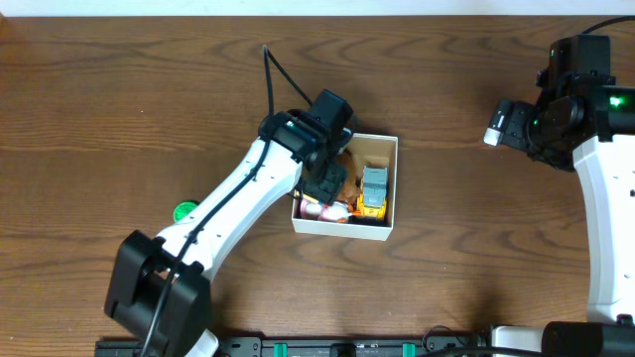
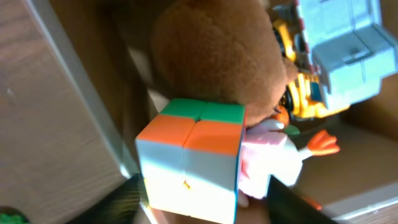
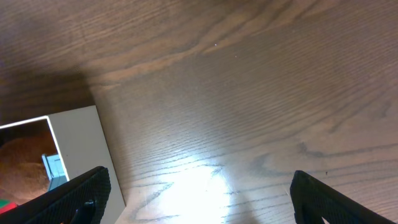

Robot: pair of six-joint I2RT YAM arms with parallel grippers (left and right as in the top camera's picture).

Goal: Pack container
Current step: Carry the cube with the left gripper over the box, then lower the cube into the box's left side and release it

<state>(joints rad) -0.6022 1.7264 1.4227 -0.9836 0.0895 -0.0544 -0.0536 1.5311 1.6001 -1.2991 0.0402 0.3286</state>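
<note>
The container (image 1: pixel 343 230), a white box with a tan-brown inside, sits at the table's middle. Its wall shows in the left wrist view (image 2: pixel 74 81) and the right wrist view (image 3: pixel 74 149). My left gripper (image 1: pixel 325 184) is above it, over its left side. In the left wrist view a cube (image 2: pixel 189 162) with orange, green and white faces sits between the fingers of the left gripper (image 2: pixel 205 205), with a gap on its right side. It rests against a brown plush (image 2: pixel 217 56). My right gripper (image 1: pixel 499 125) is open and empty over bare wood, as the right wrist view shows (image 3: pixel 205 202).
Inside the box lie a yellow truck with a grey-blue load (image 1: pixel 373 188) (image 2: pixel 336 56) and a pink-white toy with orange parts (image 1: pixel 332 210) (image 2: pixel 267 155). A small green object (image 1: pixel 185 210) lies on the table left of the box.
</note>
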